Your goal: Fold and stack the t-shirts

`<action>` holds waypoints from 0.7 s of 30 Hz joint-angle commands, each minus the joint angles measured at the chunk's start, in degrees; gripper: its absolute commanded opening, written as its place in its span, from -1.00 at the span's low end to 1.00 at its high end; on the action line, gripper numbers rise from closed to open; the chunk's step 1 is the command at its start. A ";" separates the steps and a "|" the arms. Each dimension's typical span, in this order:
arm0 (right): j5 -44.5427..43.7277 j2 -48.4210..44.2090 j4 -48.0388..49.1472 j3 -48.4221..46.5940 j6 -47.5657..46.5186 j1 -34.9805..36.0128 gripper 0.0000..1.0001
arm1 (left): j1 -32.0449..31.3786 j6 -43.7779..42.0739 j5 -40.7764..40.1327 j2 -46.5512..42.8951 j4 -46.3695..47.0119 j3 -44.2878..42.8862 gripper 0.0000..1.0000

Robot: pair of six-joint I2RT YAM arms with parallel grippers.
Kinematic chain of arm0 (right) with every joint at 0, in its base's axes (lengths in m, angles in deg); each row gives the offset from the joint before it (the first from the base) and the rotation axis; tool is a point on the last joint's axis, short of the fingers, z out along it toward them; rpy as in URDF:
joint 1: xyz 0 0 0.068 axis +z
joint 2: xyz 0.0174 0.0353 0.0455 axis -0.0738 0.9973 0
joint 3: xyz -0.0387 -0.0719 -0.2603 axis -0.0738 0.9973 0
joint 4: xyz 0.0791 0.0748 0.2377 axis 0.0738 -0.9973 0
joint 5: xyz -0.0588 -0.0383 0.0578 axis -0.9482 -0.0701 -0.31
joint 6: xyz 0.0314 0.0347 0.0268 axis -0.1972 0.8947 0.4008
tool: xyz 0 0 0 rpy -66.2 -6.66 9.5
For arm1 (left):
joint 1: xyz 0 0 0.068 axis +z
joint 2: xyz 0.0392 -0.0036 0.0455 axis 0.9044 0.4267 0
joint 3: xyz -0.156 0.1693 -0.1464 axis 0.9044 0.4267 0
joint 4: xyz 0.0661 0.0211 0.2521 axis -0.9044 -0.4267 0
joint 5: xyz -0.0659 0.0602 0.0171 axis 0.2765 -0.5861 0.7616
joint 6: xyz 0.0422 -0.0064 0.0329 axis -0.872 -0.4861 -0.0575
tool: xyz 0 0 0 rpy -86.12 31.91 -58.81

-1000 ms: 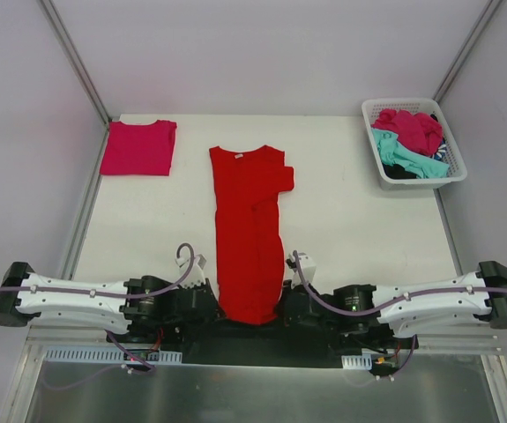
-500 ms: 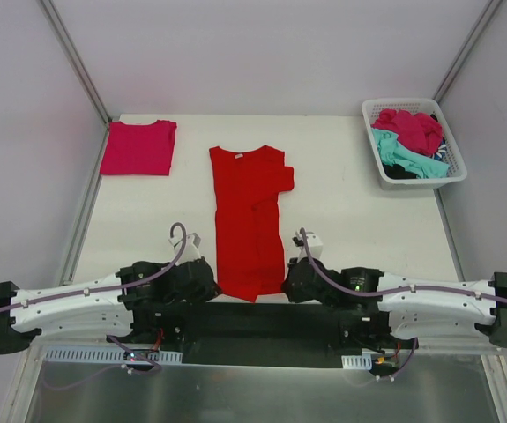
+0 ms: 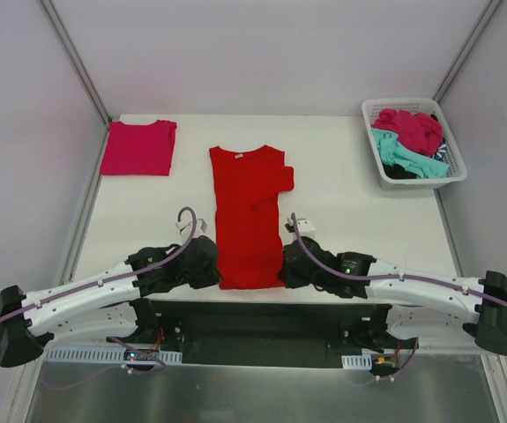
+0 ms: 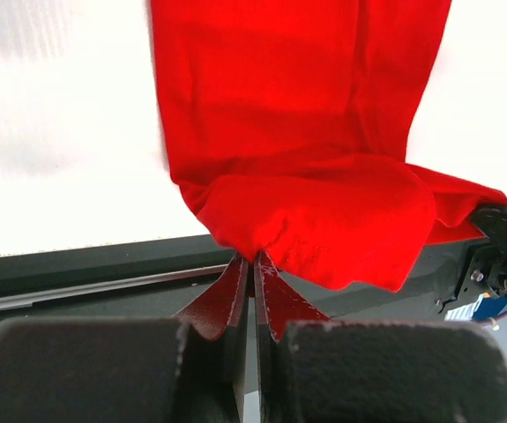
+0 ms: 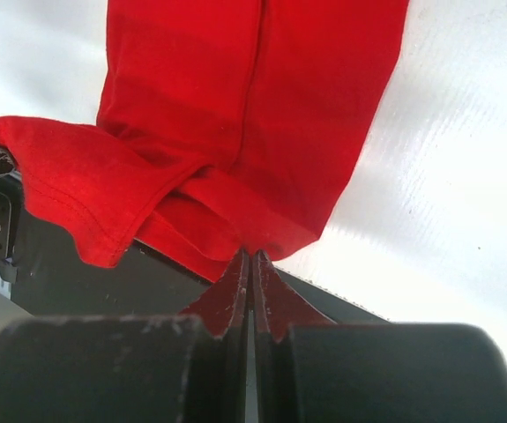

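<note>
1. over the last second both arms have moved forward, so the red t-shirt (image 3: 249, 207) no longer hangs over the near edge of the table (image 3: 359, 220)
2. risk: the cloth sags and bunches between the two pinches, so if one arm leads, the fold would likely land crooked. each grip takes only a thin bite, and a tug could pull a corner free
3. left gripper (image 4: 253, 264) is clamped shut on the left hem corner, right gripper (image 5: 250, 260) on the right one
4. the shirt lies lengthwise mid-table, collar far. a folded pink t-shirt (image 3: 138, 147) sits far left, with more in the basket (image 3: 421, 181)
</note>
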 commanded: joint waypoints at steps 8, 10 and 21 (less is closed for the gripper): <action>5.07 3.59 2.69 -5.32 -6.81 -6.01 -0.99 | 6.78 -8.88 4.90 4.18 3.14 -5.02 -1.00; 6.03 4.03 2.60 -5.58 -7.35 -7.16 -0.99 | 8.09 -9.76 5.43 4.27 3.23 -5.02 -1.00; 9.72 7.98 2.95 -9.18 -11.48 -13.05 -0.99 | 13.28 -14.24 8.24 6.12 4.28 -6.43 -1.00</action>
